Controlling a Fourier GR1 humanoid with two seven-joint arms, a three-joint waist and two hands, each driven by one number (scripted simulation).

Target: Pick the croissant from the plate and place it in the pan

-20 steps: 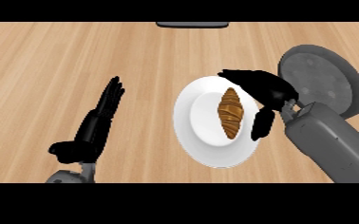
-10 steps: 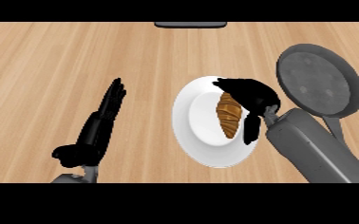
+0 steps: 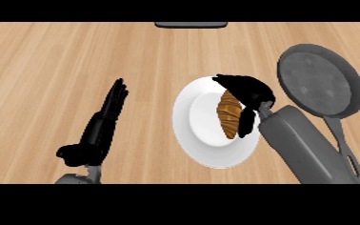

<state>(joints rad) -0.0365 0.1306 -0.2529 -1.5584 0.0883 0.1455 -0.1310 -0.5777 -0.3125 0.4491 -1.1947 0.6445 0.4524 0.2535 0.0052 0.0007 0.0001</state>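
The croissant (image 3: 228,114) lies on the white plate (image 3: 200,138) near the counter's (image 3: 84,52) front right. The right hand (image 3: 246,91) curls around its right side, not yet grasping it. The pan (image 3: 318,82) sits just beside, at the right edge. The left hand (image 3: 98,131) rests released, fingers straight.

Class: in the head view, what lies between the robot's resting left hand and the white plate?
Only bare wooden counter lies between left hand and plate, in the head view.

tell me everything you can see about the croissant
The croissant is golden brown with darker ridges, long and tapered, lying lengthwise on the white plate, right of its middle. The right hand curls over its upper end and right side, hiding part of it. The grey pan sits to the right, holding nothing.
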